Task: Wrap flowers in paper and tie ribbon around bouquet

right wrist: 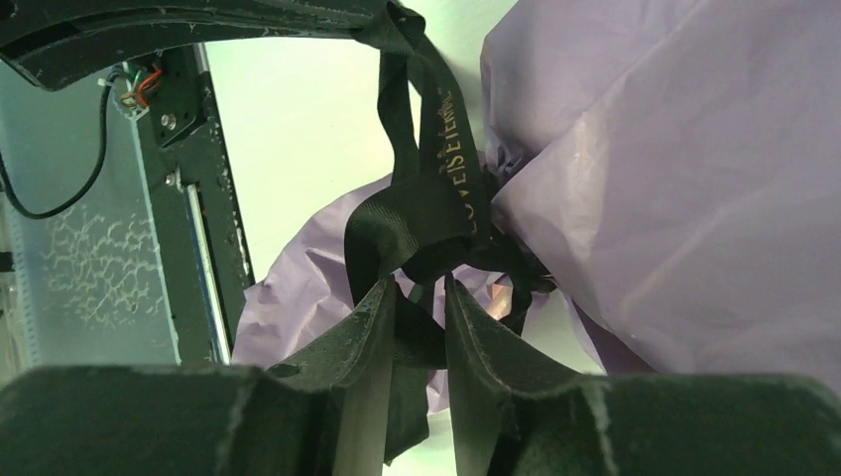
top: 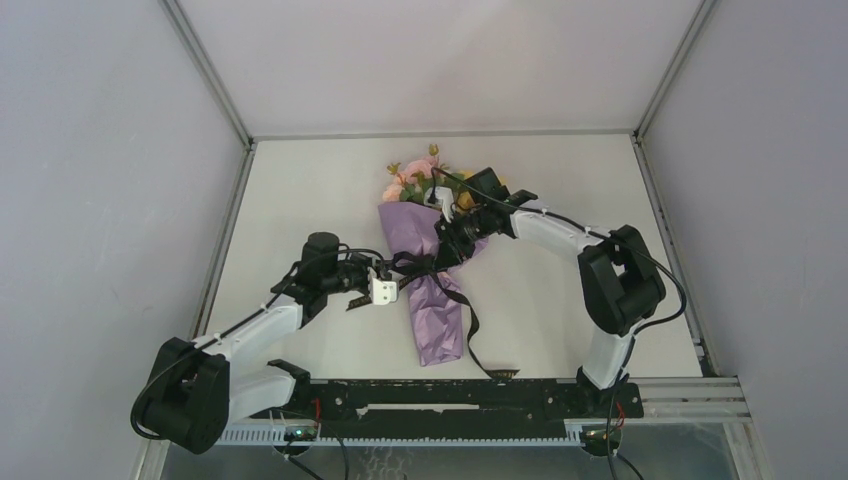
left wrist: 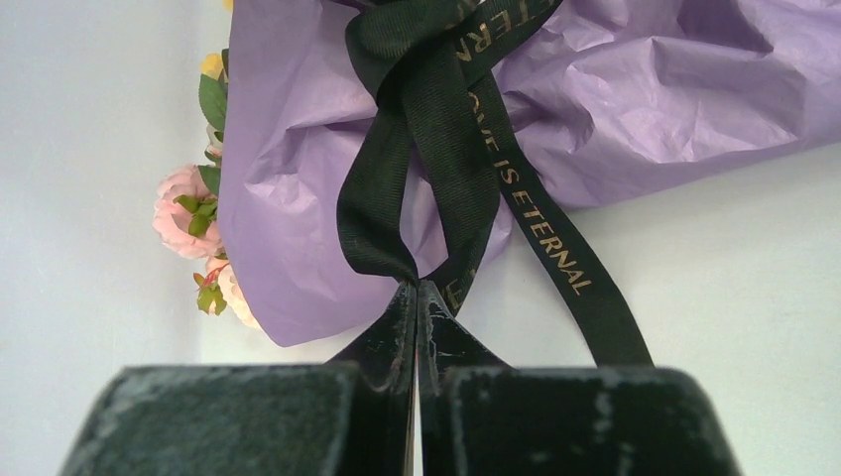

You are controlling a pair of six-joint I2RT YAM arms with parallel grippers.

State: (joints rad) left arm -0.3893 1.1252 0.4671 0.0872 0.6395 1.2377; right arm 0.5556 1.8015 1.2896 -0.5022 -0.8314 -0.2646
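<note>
Bouquet (top: 435,310) flat on table (top: 300,200), centre of top view, blossoms toward upper edge. Ribbon (left wrist: 436,149) knotted round its middle. Left gripper (left wrist: 417,290) clamped shut on a ribbon loop; right gripper (right wrist: 417,288) partly parted with ribbon between, grip impossible to tell

The top external camera sits above and behind the arm bases, which lie at 6 o'clock in its view. It faces toward 12 o'clock over the table (top: 300,180), far enough off to hold both arms and the whole bouquet (top: 435,320). The left wrist camera looks out along the left gripper (left wrist: 417,288), its fingers at 6 o'clock, very close to the ribbon (left wrist: 436,129). The right wrist camera, behind the right gripper (right wrist: 417,286), is equally close and faces back toward the base rail (right wrist: 188,198) at 9 o'clock. All three views share the bouquet's ribbon-bound waist.
</note>
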